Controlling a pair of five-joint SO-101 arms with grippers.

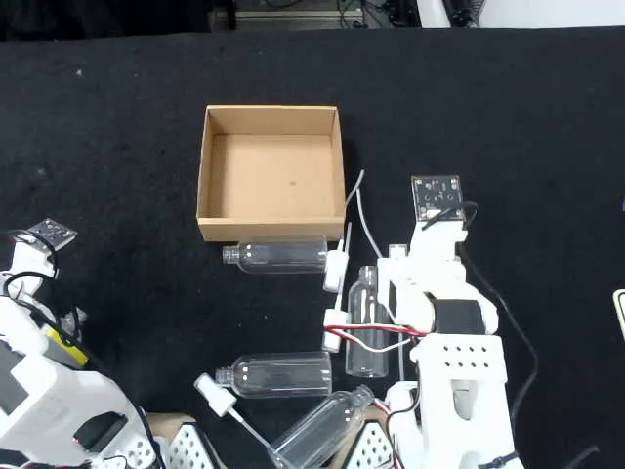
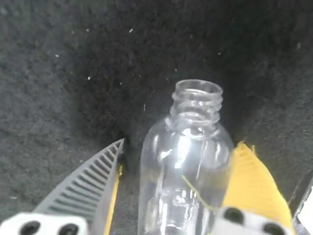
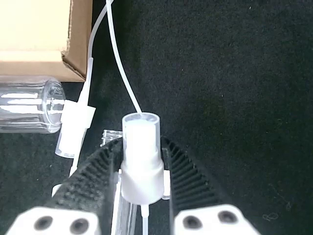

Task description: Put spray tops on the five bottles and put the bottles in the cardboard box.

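An open cardboard box (image 1: pixel 271 174) stands mid-table with nothing inside. Several clear uncapped bottles lie in front of it: one along the box front (image 1: pixel 278 256), one beside my right arm (image 1: pixel 366 322), one lower down (image 1: pixel 278 374). Another bottle (image 1: pixel 322 430) (image 2: pixel 188 161) lies between the fingers of my left gripper (image 1: pixel 283 432) (image 2: pixel 182 144). That gripper is open: the yellow-taped finger (image 2: pixel 249 186) touches the bottle, and a gap shows at the grey finger (image 2: pixel 93 186). My right gripper (image 1: pixel 394 259) (image 3: pixel 141 142) is shut on a white spray top (image 3: pixel 142 161), whose tube points away from the box (image 3: pixel 39 29).
Loose spray tops lie at the first bottle's base (image 1: pixel 337 266) (image 3: pixel 73 127), beside the second bottle (image 1: pixel 335 327), and near the table front (image 1: pixel 217 396). Black cloth covers the table, with open room left and right of the box. The right arm's body (image 1: pixel 454 371) rises beside the bottles.
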